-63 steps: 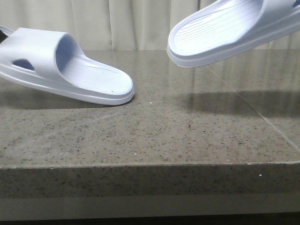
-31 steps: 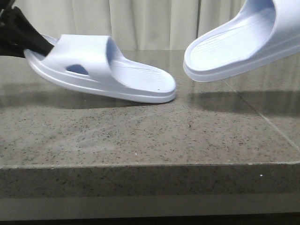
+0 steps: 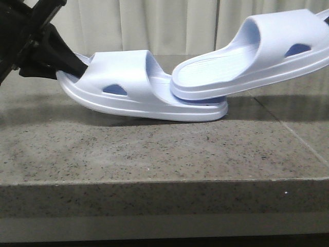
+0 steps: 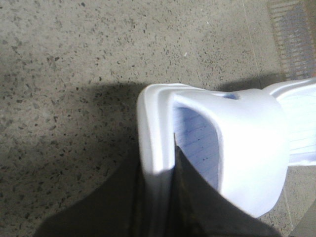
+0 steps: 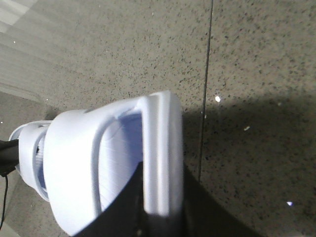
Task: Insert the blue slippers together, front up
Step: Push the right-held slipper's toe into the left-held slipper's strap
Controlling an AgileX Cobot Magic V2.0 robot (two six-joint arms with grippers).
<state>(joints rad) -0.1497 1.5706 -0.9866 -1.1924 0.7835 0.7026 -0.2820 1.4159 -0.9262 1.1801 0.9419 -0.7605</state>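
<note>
Blue slippers meet heel to heel between our grippers: the left gripper (image 3: 69,69) pinches the left slipper (image 3: 139,90), the right gripper (image 5: 163,217) pinches the right slipper (image 3: 252,56), whose heel we should slide level under the left strap.

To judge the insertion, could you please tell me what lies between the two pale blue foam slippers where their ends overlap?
Nothing shows there: in the front view the right-held pale blue foam slipper rests its end on the left-held slipper's footbed.
</note>
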